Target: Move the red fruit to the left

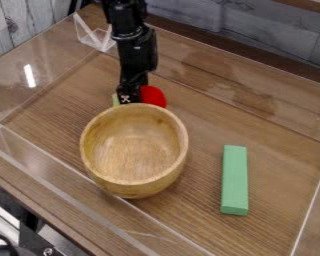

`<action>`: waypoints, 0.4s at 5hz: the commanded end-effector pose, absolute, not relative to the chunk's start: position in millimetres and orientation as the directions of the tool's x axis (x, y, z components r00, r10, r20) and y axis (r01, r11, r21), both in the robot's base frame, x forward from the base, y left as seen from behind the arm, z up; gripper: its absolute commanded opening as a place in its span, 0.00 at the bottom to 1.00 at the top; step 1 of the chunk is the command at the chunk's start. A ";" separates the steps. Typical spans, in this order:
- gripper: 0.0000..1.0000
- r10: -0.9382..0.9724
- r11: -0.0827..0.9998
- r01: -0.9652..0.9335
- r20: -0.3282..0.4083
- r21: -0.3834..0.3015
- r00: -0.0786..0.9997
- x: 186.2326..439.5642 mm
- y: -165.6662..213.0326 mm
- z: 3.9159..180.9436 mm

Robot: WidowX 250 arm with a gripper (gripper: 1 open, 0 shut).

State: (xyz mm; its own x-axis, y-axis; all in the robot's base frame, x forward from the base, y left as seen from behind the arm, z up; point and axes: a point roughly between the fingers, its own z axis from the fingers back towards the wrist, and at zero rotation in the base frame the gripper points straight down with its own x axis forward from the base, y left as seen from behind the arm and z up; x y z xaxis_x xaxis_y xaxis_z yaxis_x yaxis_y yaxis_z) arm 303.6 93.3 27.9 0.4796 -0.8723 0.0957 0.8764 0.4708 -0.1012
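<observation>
The small glossy red fruit (152, 96) lies on the wooden table just behind the far rim of the wooden bowl (133, 150). A bit of light green shows at its left side. My black gripper (128, 93) comes straight down from above and sits low at the fruit's left edge, touching or nearly touching it. The fingers are narrow and seen from the side, so the gap between them does not show clearly. Nothing is lifted off the table.
A long green rectangular block (235, 179) lies to the right of the bowl. Clear acrylic walls (43, 70) ring the table on all sides. A grey wall stands behind.
</observation>
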 end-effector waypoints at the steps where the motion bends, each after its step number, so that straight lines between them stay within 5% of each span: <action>1: 1.00 -0.871 0.473 0.879 0.117 -0.059 0.476 316.2 108.2 43.5; 2: 1.00 -0.867 0.475 0.877 0.131 -0.074 0.481 316.0 113.7 46.3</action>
State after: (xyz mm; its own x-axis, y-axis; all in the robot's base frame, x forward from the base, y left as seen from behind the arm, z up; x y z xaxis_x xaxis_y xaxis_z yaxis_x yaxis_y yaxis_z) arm 306.3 107.2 31.7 0.4891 -0.8634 0.1235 0.8704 0.4740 -0.1331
